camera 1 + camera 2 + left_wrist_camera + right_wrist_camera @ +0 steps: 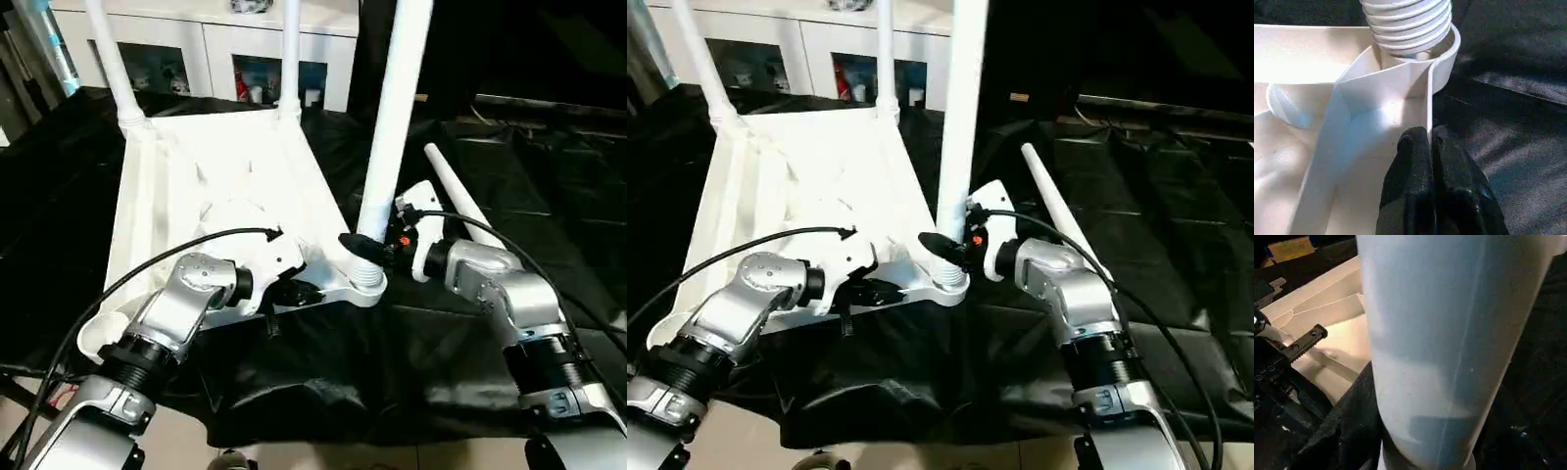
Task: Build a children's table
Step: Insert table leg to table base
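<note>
With the upturned tabletop (211,186) on the black-draped bench (470,323), left gripper (1431,147) fingers pinch its rim while right gripper (377,250) fingers clasp leg 3 (392,127), needing twisting home.

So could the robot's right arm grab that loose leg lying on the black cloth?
Probably not yet. The right gripper is closed around the upright leg in the tabletop corner. The loose leg lies just behind that arm with nothing on it, so it looks reachable after letting go.
</note>
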Controlling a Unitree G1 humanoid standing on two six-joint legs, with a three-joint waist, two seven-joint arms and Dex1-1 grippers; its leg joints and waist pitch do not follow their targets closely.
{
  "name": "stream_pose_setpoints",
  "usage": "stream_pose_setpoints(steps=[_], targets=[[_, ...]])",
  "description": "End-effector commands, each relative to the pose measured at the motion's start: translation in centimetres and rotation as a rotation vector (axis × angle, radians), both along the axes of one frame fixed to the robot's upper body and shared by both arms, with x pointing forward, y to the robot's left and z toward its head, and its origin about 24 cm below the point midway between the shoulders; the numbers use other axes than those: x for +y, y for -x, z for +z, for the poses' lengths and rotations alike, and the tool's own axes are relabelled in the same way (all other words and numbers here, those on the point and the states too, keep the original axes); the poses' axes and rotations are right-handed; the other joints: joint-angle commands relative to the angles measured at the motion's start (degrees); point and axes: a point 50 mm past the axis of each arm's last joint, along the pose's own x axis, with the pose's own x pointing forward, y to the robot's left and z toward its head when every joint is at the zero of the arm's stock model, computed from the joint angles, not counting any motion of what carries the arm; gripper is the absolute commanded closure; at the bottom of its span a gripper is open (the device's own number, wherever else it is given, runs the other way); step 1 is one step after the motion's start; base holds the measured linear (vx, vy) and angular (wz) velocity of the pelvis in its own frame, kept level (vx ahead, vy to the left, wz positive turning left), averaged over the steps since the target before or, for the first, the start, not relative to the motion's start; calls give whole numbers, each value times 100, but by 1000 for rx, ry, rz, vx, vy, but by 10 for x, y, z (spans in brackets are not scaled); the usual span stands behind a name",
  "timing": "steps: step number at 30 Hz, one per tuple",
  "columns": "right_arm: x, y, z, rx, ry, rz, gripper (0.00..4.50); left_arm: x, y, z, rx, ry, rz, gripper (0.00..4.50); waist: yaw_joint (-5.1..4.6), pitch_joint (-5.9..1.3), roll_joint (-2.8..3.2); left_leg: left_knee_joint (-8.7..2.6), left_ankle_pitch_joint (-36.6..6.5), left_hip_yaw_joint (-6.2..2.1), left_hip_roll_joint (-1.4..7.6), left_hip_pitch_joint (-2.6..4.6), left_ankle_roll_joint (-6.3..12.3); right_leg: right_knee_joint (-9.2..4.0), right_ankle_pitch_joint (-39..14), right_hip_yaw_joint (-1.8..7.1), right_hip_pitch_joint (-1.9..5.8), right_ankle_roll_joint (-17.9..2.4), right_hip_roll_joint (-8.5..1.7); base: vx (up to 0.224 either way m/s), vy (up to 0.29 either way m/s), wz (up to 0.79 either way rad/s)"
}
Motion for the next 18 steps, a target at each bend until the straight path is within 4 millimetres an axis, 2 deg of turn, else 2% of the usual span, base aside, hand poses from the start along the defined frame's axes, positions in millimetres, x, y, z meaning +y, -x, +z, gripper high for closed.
stream_pose_setpoints(steps=[1,10,15,18], targets=[[-5,2,0,5,-5,-14,259,-2,-2,2,-16,4,-15,450,-5,-389,-14,-419,-1649,-119,167,133,-190,-516,-1992,242,189,-881,-435,0,0,0],[-5,4,6,-9,-22,-9,259,-1,-2,2,-18,1,-16,450,-6,-385,-8,-424,-1688,-124,171,131,-196,-526,-2079,244,178,-839,-439,0,0,0],[-5,3,3,-4,-20,-15,259,-1,-2,3,-20,-2,-22,450,-5,-382,15,-427,-1700,-128,169,128,-215,-526,-2058,244,178,-855,-438,0,0,0],[-4,3,-1,8,-26,-24,259,-1,-2,3,-20,-6,-25,450,-9,-381,9,-427,-1744,-129,168,133,-223,-533,-2114,243,174,-850,-441,0,0,0]])
